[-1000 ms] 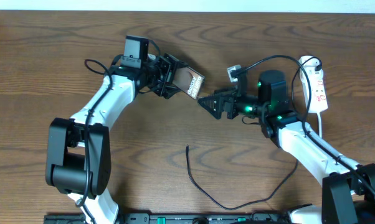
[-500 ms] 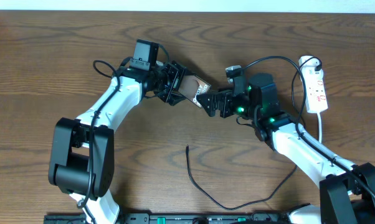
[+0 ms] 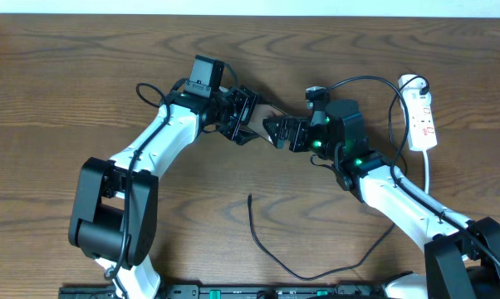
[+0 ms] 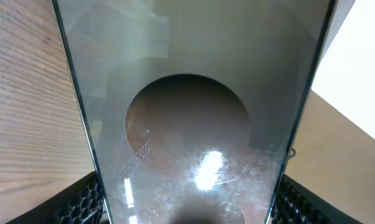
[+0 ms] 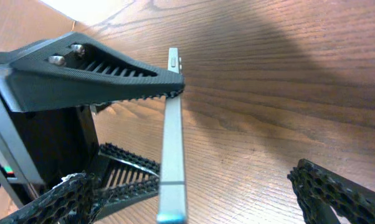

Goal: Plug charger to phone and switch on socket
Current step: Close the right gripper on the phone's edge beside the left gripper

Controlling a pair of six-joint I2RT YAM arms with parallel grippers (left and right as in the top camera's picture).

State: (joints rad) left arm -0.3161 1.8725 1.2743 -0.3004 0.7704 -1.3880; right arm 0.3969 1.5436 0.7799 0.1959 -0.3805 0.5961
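- The phone [image 4: 187, 124] was off the table [image 3: 67, 83], clenched in the left gripper [image 3: 245, 123] near the back middle; the right wrist view showed it edge-on, the ribbed fingers holding it by its two opposite narrow edges.
- The right gripper [image 3: 276, 131] stood released, its fingers spread to either side of the phone's thin edge and touching nothing that I could see.
- The phone looked a stiff, glossy glass slab: probably slippery on its faces, and likely to twist in a two-finger hold if pushed at one end. Its narrow metal edges looked the safer place for a second grip.
- The charger [image 3: 250, 203] lay loose on the front part of the table, well apart from both grippers, its tip pointing toward the back. Thin and limp, it would likely flop, so a hold just behind the tip seemed best.
- The socket [image 3: 423, 120] lay at the far right, by the back edge, beyond the right arm.
- The two grippers were crowded close together, leaving little room between them; the open wood in front, around the charger, offered the free space.
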